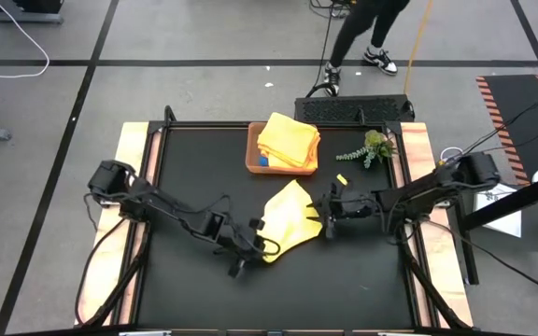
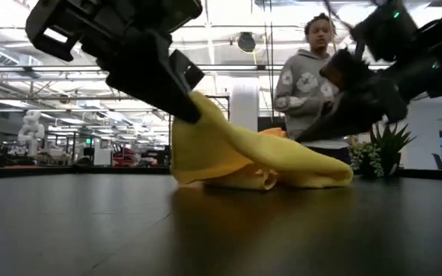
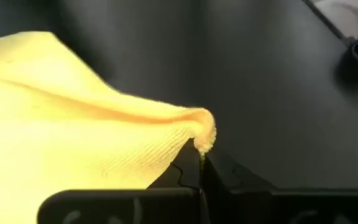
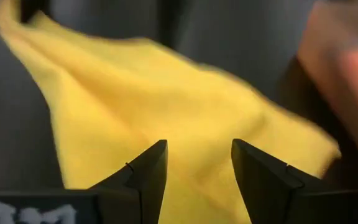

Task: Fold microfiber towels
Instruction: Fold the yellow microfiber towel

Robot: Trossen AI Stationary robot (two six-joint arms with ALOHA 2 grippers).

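A yellow microfiber towel (image 1: 288, 217) lies bunched at the middle of the black table (image 1: 204, 159), and its far and right parts rest on the tabletop. My left gripper (image 1: 261, 245) is shut on its near-left corner, which stands raised in the low view (image 2: 198, 107). My right gripper (image 4: 197, 165) is open at the towel's right edge (image 1: 318, 220), with the yellow cloth showing between and beyond its fingers. Whether those fingers touch the cloth I cannot tell. My left gripper pinches a corner of the yellow towel (image 3: 205, 138) between its two shut fingers. The cloth shows right at the fingertips. The fingers slant down from the table's left side. The corner is lifted off the table, and the rest of the towel slopes down from it onto the tabletop (image 2: 298, 172).
A brown tray (image 1: 253, 154) at the table's far middle holds a stack of folded yellow-orange towels (image 1: 290, 140). A green plant sprig (image 1: 370, 147) lies to its right. A person (image 2: 313, 77) stands beyond the far edge. Bare tabletop lies along the near side.
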